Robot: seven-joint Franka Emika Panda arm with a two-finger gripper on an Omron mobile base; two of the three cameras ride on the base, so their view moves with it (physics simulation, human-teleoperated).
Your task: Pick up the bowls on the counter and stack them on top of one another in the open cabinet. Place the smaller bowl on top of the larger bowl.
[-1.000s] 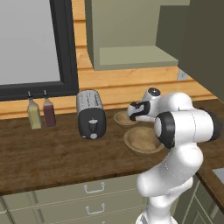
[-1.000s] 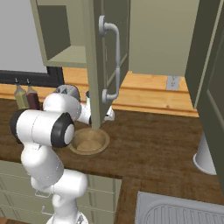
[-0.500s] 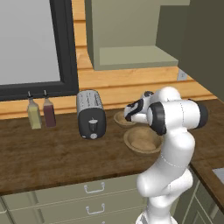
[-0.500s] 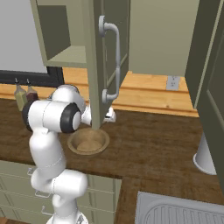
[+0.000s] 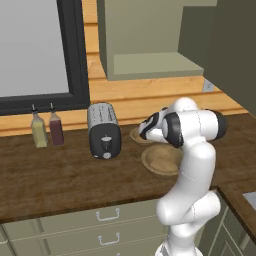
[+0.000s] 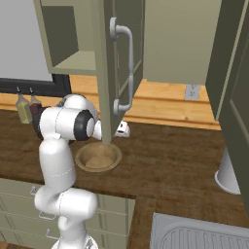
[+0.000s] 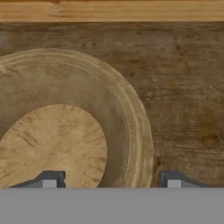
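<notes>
Pincer open astride smaller bowl rim

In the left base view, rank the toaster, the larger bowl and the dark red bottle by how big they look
1. toaster and larger bowl: look about alike; the arm hides part of the bowl, so I won't rank them.
2. dark red bottle: clearly smallest.

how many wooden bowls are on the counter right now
2. The wider, shallow tan wooden bowl sits on the dark-brown plank counter right of the toaster. The narrower tan wooden bowl sits behind it, nearer the wall, mostly hidden by the arm.
</notes>
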